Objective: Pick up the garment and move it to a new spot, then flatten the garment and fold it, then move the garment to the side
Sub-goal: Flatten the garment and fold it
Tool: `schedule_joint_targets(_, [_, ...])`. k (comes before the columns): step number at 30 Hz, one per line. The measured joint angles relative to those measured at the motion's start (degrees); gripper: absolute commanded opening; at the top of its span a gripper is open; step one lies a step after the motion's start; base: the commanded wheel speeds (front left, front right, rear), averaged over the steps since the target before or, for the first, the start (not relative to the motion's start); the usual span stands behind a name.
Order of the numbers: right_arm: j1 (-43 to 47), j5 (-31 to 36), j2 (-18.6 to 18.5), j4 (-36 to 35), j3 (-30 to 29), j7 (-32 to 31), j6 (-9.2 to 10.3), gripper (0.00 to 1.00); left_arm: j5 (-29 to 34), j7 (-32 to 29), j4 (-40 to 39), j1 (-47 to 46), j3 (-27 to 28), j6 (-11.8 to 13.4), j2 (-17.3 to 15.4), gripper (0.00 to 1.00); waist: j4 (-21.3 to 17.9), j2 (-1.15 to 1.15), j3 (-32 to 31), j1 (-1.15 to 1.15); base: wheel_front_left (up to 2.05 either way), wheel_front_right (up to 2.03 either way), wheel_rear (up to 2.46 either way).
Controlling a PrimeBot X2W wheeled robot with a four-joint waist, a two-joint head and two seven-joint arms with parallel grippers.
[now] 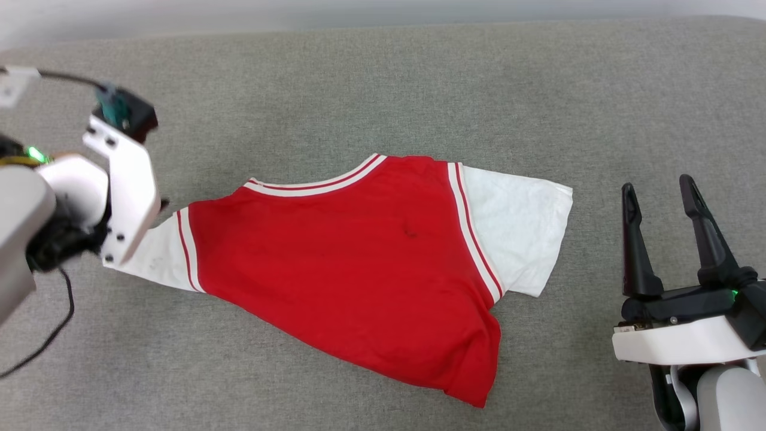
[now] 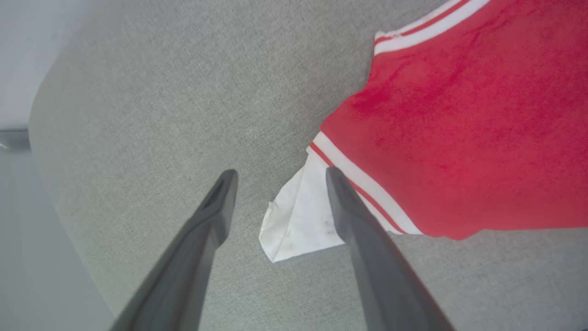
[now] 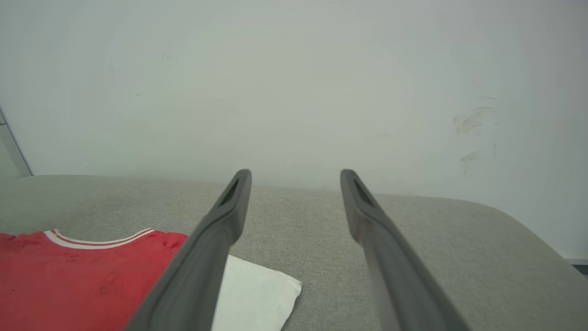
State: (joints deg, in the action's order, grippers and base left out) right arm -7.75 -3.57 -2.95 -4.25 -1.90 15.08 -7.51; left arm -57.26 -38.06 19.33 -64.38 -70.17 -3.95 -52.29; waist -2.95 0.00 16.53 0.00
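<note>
The garment (image 1: 347, 251) lies spread on the grey padded surface (image 1: 419, 90), a red T-shirt with white sleeves and striped trim, collar toward the far side. Its left white sleeve (image 2: 298, 220) rests loose on the padding, creased to a point. In the left wrist view my left gripper (image 2: 280, 174) stands open just above that sleeve, one finger over the sleeve and the other over bare padding, holding nothing. In the head view the left wrist housing (image 1: 122, 191) covers the fingers. To the right of the other sleeve (image 1: 520, 233), my right gripper (image 1: 656, 184) is open and empty.
A pale wall (image 3: 294, 82) rises behind the surface's far edge. The surface's rounded left corner (image 2: 41, 119) drops off close to my left gripper. A black cable (image 1: 54, 329) hangs from the left arm.
</note>
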Motion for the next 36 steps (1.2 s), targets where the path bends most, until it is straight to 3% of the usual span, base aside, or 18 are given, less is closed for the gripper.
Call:
schedule_joint_targets(6, [0.16, -0.29, 0.01, -0.22, 0.49, 0.0, -0.01, 1.0, 0.23, -1.7, -3.68, -5.76, 2.12, 0.08, -0.1, 1.0, -0.68, 0.0, -0.12, 0.0, 0.0, 0.0, 0.0])
schedule_joint_targets(12, [-0.27, -0.34, 0.01, -0.86, 1.01, 0.0, -0.01, 1.0, 0.53, -6.93, -4.97, -8.95, 1.03, -1.05, 2.76, 1.0, -1.97, 0.0, 1.85, 0.0, 0.0, 0.0, 0.0])
schedule_joint_targets(18, [-1.87, -0.49, 0.01, -1.19, 1.62, 0.0, 0.0, 1.0, -0.45, -10.78, -3.04, -8.54, -0.41, -1.62, 4.7, 1.0, -4.11, 0.0, 4.57, 0.0, 0.0, 0.0, 0.0])
schedule_joint_targets(31, [-3.91, -1.02, 0.0, -1.35, 2.29, 0.0, -0.01, 1.0, 0.7, -12.13, 2.41, -4.76, -1.42, -3.12, 6.79, 1.0, -7.99, 0.0, 9.55, 0.0, 0.0, 0.0, 0.0])
schedule_joint_targets(33, [-3.91, -1.02, 0.0, -1.31, 2.2, 0.0, -0.01, 1.0, 1.12, -11.7, 2.96, -4.68, -1.38, -3.22, 7.34, 0.0, -7.87, 0.0, 9.54, 0.0, 0.0, 0.0, 0.0])
schedule_joint_targets(36, [-3.89, -0.98, 0.01, -1.23, 2.15, 0.0, -0.01, 1.0, 1.97, -9.91, 3.07, -4.43, -1.76, -3.38, 7.99, 0.0, -7.39, 0.0, 8.95, 0.0, 0.0, 0.0, 0.0])
